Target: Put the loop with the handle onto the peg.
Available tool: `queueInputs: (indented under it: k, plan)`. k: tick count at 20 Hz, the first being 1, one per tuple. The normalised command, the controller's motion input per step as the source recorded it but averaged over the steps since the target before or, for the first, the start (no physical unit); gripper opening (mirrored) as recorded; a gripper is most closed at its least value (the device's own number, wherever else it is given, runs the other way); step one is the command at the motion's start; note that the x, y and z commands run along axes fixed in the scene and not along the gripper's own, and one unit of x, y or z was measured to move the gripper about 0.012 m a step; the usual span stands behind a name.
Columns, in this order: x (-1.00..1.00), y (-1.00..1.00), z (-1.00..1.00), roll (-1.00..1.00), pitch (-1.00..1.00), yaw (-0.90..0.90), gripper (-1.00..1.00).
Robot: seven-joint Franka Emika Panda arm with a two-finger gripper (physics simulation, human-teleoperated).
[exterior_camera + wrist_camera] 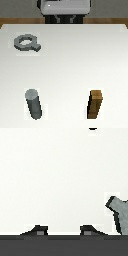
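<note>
Nearest the camera in the exterior view stand two upright things on the white table (70, 65): the peg (33, 104), a dark grey round cylinder, at the near left, and a brown block (96, 104), a narrow wooden rectangle, at the near right. They are well apart from each other, each throwing a small shadow on the tabletop, and they reach about the same height. Going from the exterior view's left, the loop with the handle (26, 43) lies flat on the table at the far left, well apart from the peg and farther back than it; its round hole faces up, its outer edge is faceted, and its short handle tab points toward the exterior view's right and slightly toward the near side. Nothing touches it. At the far edge, about the middle, the robot's pale arm (65, 9) sits behind the table with dark parts under it. In the wrist view the gripper (62, 231) shows only as two dark fingertips (37, 231) rising from a dark band, set wide apart with bare white table between them and nothing held. A grey faceted piece (120, 212) shows in that view beside the fingertips, apart from them; it looks like part of the loop, though too little shows to be sure.
</note>
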Motion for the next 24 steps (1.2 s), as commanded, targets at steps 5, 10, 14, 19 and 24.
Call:
queueInputs:
  k: [5, 10, 14, 19, 24]
  plan:
    - [0.0, 0.0, 0.0, 0.0, 0.0, 0.0, 1.0]
    - [0.0, -0.6, 0.0, 0.0, 0.0, 0.0, 1.0]
    - [0.0, -1.0, 0.0, 0.0, 0.0, 0.0, 1.0]
    - [0.0, -1.0, 0.0, 0.0, 0.0, 0.03, 1.0]
    - [0.0, 0.0, 0.0, 0.0, 0.0, 0.68, 1.0]
